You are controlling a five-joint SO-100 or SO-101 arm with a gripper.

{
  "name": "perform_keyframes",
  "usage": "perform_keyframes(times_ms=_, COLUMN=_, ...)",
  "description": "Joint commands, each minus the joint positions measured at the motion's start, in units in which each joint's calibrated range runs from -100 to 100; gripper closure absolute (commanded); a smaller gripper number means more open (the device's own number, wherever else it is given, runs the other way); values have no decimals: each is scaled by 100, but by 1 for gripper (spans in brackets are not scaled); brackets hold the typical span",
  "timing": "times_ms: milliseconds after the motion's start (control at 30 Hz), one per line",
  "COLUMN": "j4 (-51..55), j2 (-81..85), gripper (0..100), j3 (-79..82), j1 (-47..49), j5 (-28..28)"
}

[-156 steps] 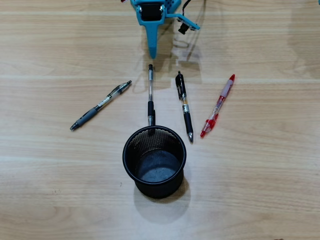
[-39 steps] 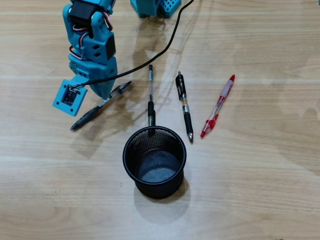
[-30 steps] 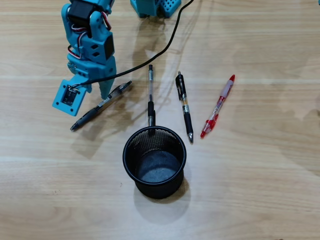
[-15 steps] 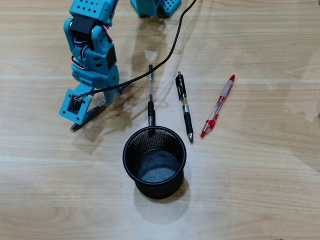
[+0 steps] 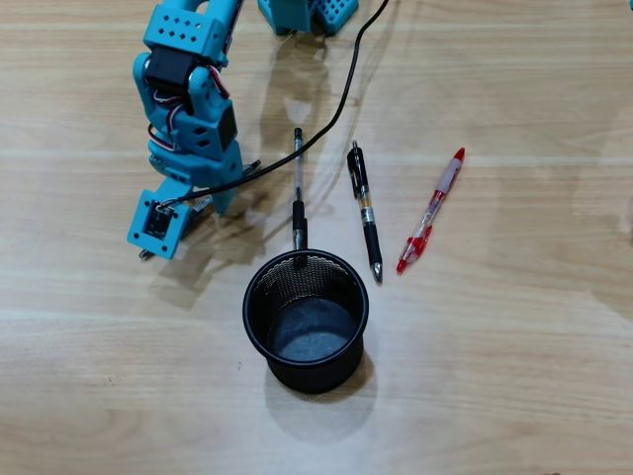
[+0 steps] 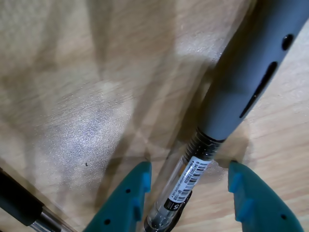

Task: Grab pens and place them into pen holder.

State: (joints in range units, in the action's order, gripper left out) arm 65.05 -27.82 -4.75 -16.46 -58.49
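Observation:
Four pens lie on the wooden table above the pen holder (image 5: 316, 378), a black mesh cup standing upright. My gripper (image 5: 205, 205) is down over the leftmost pen (image 5: 251, 166), whose body the arm mostly hides from above. In the wrist view the gripper (image 6: 188, 166) is open, one teal finger on each side of this pen's clear barrel (image 6: 186, 183), below its grey sleeve (image 6: 251, 72); the fingers do not touch it. The clear pen with black sleeve (image 5: 298, 193) ends at the holder's rim. The black pen with yellow band (image 5: 365, 210) and the red pen (image 5: 432, 210) lie to the right.
A black cable (image 5: 336, 84) runs from the arm's base (image 5: 307, 12) to the wrist camera (image 5: 158, 220). In the wrist view the black-sleeved pen (image 6: 19, 203) shows at the lower left corner. Bare wood surrounds the holder.
The arm has swung in from the base and come down over the grey-sleeved pen, so its fingers now stand on either side of it. No pen has moved, nor has the holder.

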Motion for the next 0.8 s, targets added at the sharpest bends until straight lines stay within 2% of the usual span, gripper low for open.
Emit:
perform_keyframes(times_ms=0, j4=-44, j2=-53, gripper=89, j3=-151, j1=-29, j5=0)
perform_keyframes(times_ms=133, j4=-35, j2=-120, gripper=96, j3=-151, j1=-65, j5=0)
perform_keyframes(times_ms=567, j4=-44, j2=73, gripper=98, j3=-350, j1=-328, j5=51)
perform_keyframes(times_ms=767, j4=-52, j2=1005, gripper=98, j3=-539, j1=-337, j5=584)
